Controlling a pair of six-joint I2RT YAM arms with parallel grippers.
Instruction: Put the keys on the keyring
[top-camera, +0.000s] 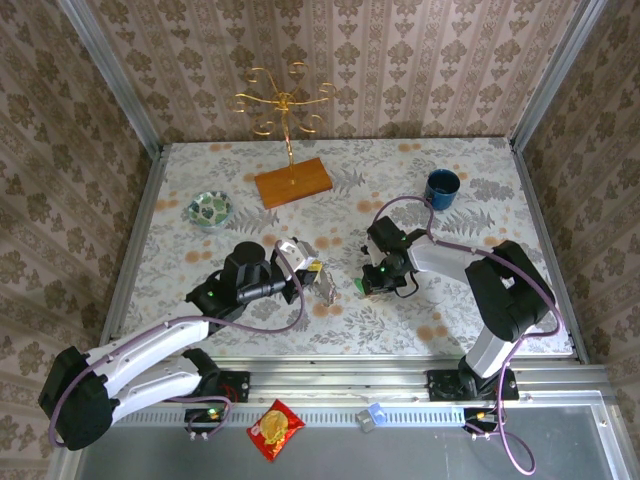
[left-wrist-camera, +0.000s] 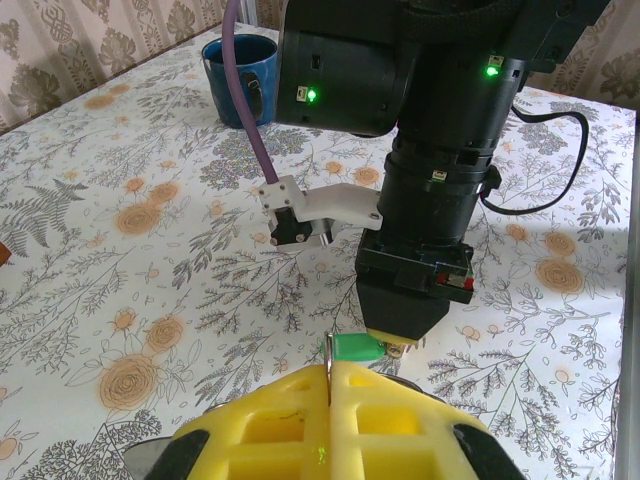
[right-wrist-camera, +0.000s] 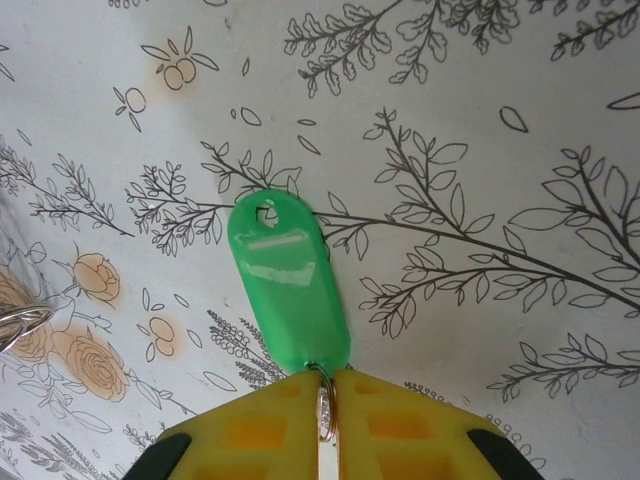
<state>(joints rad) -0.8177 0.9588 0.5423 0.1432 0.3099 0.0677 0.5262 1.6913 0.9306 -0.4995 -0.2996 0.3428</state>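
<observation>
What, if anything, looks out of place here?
A red snack packet lies off the table, on the grey ledge between the arm bases, with a small blue piece further right. Neither seems to belong to the key job. On the table itself nothing looks spilled or tipped.

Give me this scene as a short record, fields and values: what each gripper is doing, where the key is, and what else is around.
left gripper: shut, pinching a thin metal edge, apparently the keyring
right gripper: slightly open at the green key, fingers around the small metal ring on its end
key position: at the right fingertips
blue cup: upright, back right
patterned bowl: back left
gold wire stand: back centre, on a wooden base
</observation>
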